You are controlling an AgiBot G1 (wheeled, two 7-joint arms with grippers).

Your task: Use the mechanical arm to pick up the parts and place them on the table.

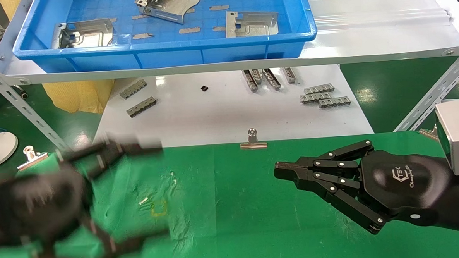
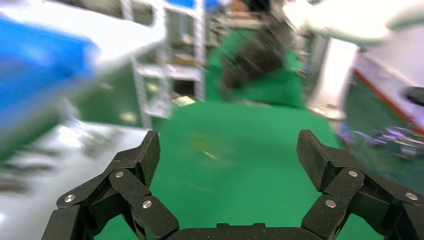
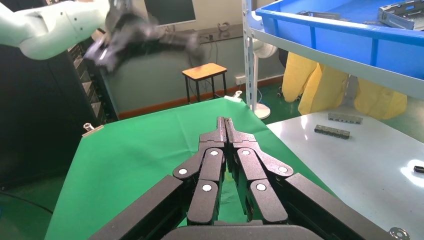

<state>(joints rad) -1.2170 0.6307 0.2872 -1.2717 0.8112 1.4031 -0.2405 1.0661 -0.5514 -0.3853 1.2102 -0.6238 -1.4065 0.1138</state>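
Three silvery parts [image 1: 84, 33] [image 1: 170, 5] [image 1: 251, 24] lie in the blue tray at the back, one also showing in the right wrist view [image 3: 402, 10]. My left gripper [image 1: 151, 194] is blurred by motion over the left of the green table [image 1: 236, 206]. It is open, fingers spread wide, with nothing but green cloth between them [image 2: 230, 150]. My right gripper [image 1: 279, 169] hovers high over the table's right side, pointing left. It is shut, fingertips pressed together and empty [image 3: 226, 122]. Neither gripper is near the parts.
The blue tray [image 1: 164, 46] sits on a raised white shelf with slanted metal braces [image 1: 23, 103] [image 1: 433, 97]. Below lies a glossy white board [image 1: 221, 114] with grey slotted strips [image 1: 325, 95]. Binder clips [image 1: 253, 139] [image 1: 31, 157] pin the cloth's far edge.
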